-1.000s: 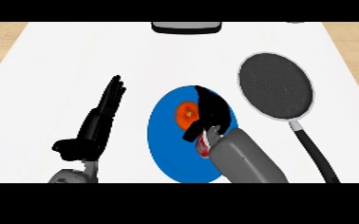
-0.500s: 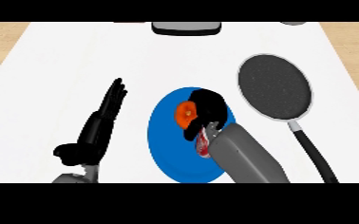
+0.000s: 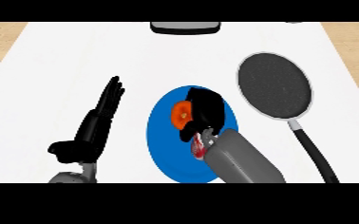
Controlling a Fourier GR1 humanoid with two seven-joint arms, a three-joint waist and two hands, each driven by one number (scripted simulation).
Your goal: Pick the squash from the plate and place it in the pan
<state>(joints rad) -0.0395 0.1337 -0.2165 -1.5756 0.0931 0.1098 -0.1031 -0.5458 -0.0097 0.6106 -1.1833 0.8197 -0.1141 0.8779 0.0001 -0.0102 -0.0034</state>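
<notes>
An orange squash (image 3: 181,114) lies on the blue plate (image 3: 163,144) at the middle of the counter. My right hand (image 3: 204,110) sits over the plate with its fingers and thumb curled round the squash's right side, hiding part of it. The dark round pan (image 3: 274,85) lies to the right of the plate, its black handle (image 3: 314,151) running toward the lower right. My left hand (image 3: 98,120) rests at the left of the plate, fingers straight and pointing up, holding nothing.
A dark grey object (image 3: 186,27) sits at the counter's far edge, top centre. The white counter (image 3: 84,57) has wood-coloured borders at both upper corners.
My right hand has shifted slightly left and closed round the squash, covering more of it. The left hand, plate and pan have stayed in place.
</notes>
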